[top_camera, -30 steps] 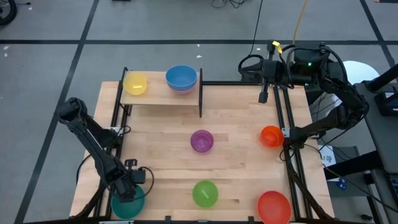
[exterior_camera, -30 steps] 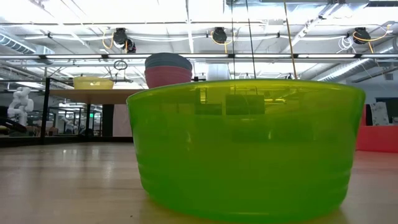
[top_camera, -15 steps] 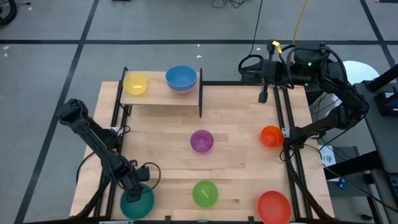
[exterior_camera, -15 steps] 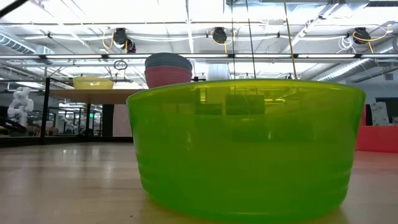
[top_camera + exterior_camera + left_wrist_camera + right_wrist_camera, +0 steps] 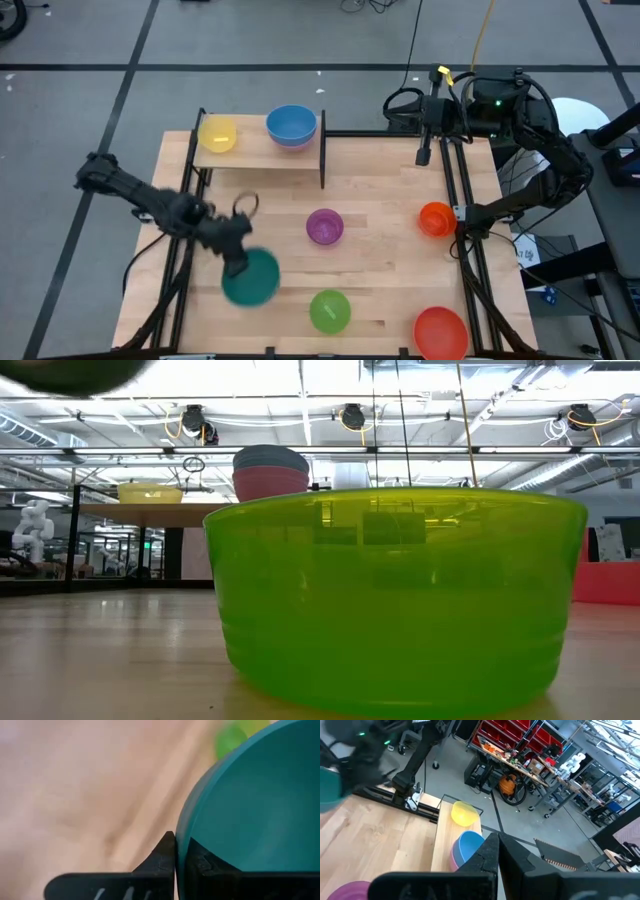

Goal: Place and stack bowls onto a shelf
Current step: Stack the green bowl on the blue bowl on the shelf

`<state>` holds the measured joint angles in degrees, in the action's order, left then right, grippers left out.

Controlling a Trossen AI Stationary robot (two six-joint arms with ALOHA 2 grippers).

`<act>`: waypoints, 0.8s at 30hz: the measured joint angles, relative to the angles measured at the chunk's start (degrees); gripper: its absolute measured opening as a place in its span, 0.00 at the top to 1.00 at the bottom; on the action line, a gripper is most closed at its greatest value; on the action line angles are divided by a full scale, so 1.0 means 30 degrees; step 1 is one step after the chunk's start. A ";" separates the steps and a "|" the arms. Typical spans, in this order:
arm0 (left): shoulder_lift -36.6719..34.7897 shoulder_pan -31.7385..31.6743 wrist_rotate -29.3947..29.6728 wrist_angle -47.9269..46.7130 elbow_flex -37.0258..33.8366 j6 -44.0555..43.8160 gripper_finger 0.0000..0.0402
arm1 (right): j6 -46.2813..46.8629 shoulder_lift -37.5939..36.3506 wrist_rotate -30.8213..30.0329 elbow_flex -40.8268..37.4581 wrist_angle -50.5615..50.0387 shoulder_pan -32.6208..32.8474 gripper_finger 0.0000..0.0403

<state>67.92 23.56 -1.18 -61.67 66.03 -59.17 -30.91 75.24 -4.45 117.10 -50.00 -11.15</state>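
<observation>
My left gripper (image 5: 236,264) is shut on a teal bowl (image 5: 252,279) in the air above the table's near-left part. The shelf (image 5: 262,155) stands at the far left. A yellow bowl (image 5: 217,132) rests on it, and beside that a blue bowl (image 5: 291,124) nested in a pink one (image 5: 270,484). Purple (image 5: 324,226), green (image 5: 329,310), orange (image 5: 435,218) and red (image 5: 440,332) bowls sit base-down on the tabletop. My right gripper (image 5: 498,851) waits, shut, high over the far right edge. My left gripper pinches the teal bowl's rim (image 5: 183,832), with one finger (image 5: 162,857) outside the wall and the other (image 5: 202,862) inside. The fingers slant down from above. The bowl hangs lifted clear of the table, tilted below the fingers.
Thin black posts (image 5: 322,160) frame the shelf. A black rail (image 5: 455,200) runs along the table's right side. The green bowl (image 5: 395,595) fills the low view. Bare wood (image 5: 260,215) lies between the shelf and the purple bowl.
My left gripper has taken hold of the teal bowl at the near left corner. It slid a little toward the right, then rose and swung toward the table's middle. The bowl is now lifted clear and tilted.
</observation>
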 joint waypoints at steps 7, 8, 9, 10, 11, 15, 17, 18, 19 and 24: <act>0.0639 -0.4715 0.1480 -0.5063 0.5931 0.2661 0.99 | -0.0946 0.0000 0.0000 0.0000 0.0000 0.0006 1.00; 0.0744 -0.5362 0.1547 -0.5409 0.6762 0.3238 0.99 | -0.0949 0.0000 0.0000 0.0000 0.0000 0.0006 1.00; 0.0852 -0.6041 0.1566 -0.5798 0.7539 0.3939 0.99 | -0.0949 0.0000 0.0000 0.0000 0.0000 0.0006 1.00; 0.1027 -0.6765 0.1579 -0.6224 0.8246 0.4606 0.99 | -0.0949 0.0000 0.0000 0.0000 -0.0006 0.0006 1.00; 0.1213 -0.7494 0.1603 -0.6632 0.8935 0.5325 0.99 | -0.0945 0.0000 0.0000 0.0000 -0.0007 0.0006 1.00; 0.2004 -1.0480 0.1700 -0.7041 1.1127 0.9019 0.99 | -0.0948 -0.0007 0.0000 0.0000 -0.0007 0.0005 1.00; 0.2468 -1.1941 0.1695 -0.7119 1.2067 1.0992 0.99 | -0.0942 -0.0007 -0.0007 0.0000 -0.0007 -0.0001 1.00; 0.2696 -1.2664 0.1667 -0.7109 1.2484 1.1826 0.99 | -0.0942 -0.0007 -0.0007 0.0000 -0.0007 -0.0001 1.00; 0.2987 -1.3433 0.1526 -0.7138 1.2917 1.2400 0.99 | -0.0942 -0.0007 -0.0007 0.0000 -0.0007 -0.0001 1.00; 0.4582 -1.7317 0.0161 -0.7132 1.5664 1.3756 0.99 | -0.0942 -0.0007 -0.0034 0.0000 -0.0007 -0.0001 1.00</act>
<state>81.67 -28.39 -0.69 -83.07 113.02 -17.90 -33.74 75.22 -4.55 117.10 -50.02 -11.16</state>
